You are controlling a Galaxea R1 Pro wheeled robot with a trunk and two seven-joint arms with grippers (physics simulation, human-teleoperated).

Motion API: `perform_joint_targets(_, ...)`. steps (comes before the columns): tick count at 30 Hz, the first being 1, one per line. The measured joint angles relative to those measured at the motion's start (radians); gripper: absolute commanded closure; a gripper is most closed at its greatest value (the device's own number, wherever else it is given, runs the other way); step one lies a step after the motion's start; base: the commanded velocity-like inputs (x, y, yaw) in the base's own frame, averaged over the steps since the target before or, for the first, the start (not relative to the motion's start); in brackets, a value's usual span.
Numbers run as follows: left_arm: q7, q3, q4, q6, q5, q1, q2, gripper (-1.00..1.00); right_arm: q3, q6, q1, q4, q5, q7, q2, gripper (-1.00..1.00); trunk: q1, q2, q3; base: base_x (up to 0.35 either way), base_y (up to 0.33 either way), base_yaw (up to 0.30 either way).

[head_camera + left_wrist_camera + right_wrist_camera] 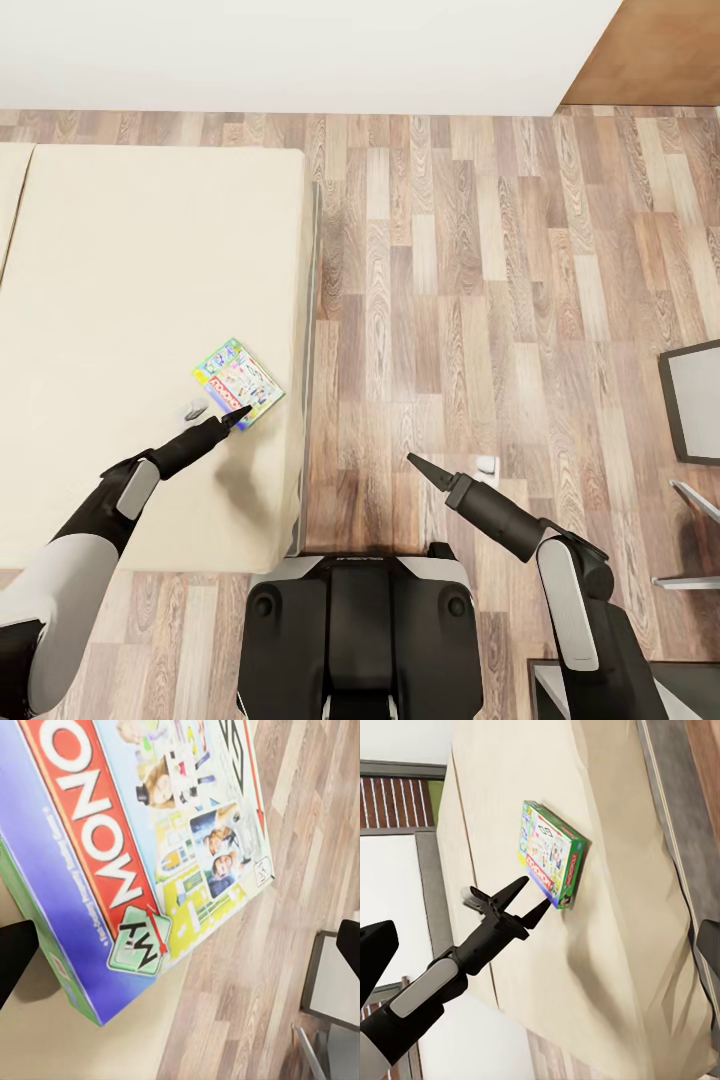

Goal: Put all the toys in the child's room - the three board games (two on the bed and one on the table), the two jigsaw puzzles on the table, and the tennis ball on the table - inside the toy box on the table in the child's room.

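Observation:
A board game [238,383] with a white, red and yellow cover and big letters lies flat on the bed [120,280], near its right edge. My left gripper [238,414] is open just short of the box's near corner, not touching it. In the left wrist view the board game [150,832] is close up, with my left gripper [184,945] open around its near corner. The right wrist view shows the board game [551,859] with green sides, and the left gripper [531,900] open beside it. My right gripper [415,462] hangs open over the floor, holding nothing.
Wood-plank floor [450,300] runs right of the bed up to a white wall [300,50]. A dark-framed grey piece of furniture [692,400] stands at the right edge. My own base [360,630] sits at the bed's near right corner.

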Motion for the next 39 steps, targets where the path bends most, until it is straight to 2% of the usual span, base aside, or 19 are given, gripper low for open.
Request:
perform_joint_targets(15, -0.002, 0.0, 0.0, -0.001, 0.001, 0.0, -0.006, -1.0, -0.004, 0.002, 0.006, -0.001, -0.003, 0.005, -0.001, -1.0, 0.0, 0.0, 0.0, 0.0, 0.0, 0.0)
perform_joint_targets(24, -0.074, -0.001, 0.0, 0.0, -0.005, 0.0, -0.008, -1.0, -0.007, 0.002, 0.017, -0.002, -0.008, 0.009, -0.001, -1.0, 0.0, 0.0, 0.0, 0.0, 0.0, 0.0)
perform_joint_targets(39, -0.084, -0.001, 0.0, -0.002, -0.005, 0.0, -0.018, -1.0, -0.007, 0.002, 0.017, -0.002, -0.011, 0.009, -0.001, -1.0, 0.0, 0.0, 0.0, 0.0, 0.0, 0.0)
